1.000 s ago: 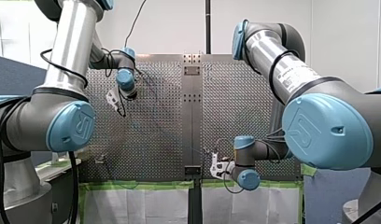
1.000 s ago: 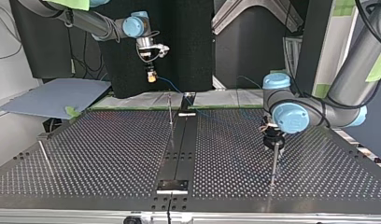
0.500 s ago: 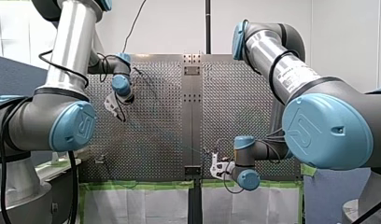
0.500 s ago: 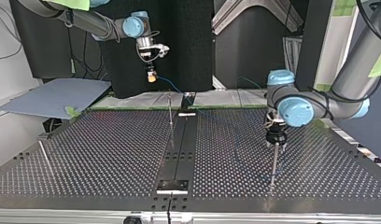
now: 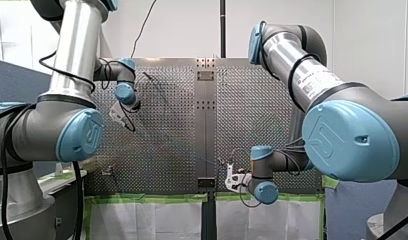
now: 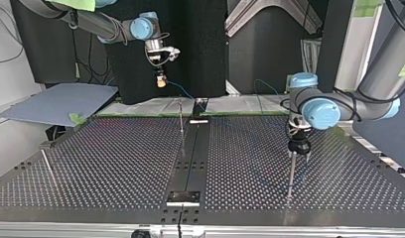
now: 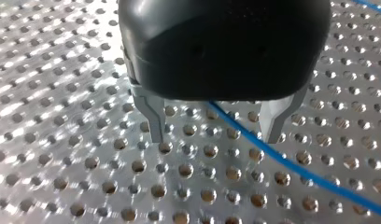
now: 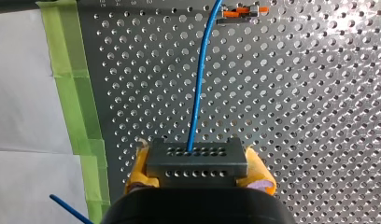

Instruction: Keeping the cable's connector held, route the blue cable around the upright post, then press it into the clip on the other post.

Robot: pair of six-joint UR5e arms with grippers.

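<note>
My right gripper (image 8: 197,164) clamps yellow pads (image 8: 136,173) on the dark, hole-dotted connector (image 8: 197,161) — the thin blue cable (image 8: 198,93) arcs over the perforated metal table (image 8: 296,116). My left gripper (image 7: 214,137) has its tapered metal fingers (image 7: 156,119) spread — the cable slants between them.

The perforated metal desk (image 6: 116,158) is split down its middle by a dark flat strip (image 6: 193,158), with a small bright plate (image 6: 183,197) at the end nearest the top view's camera. Green tape (image 5: 147,198) edges the desk's side by the arms, above white sheets (image 5: 147,220). A grey-blue board (image 6: 56,101) lies beside the desk at the top view's left (a green scrap sits at its corner).
</note>
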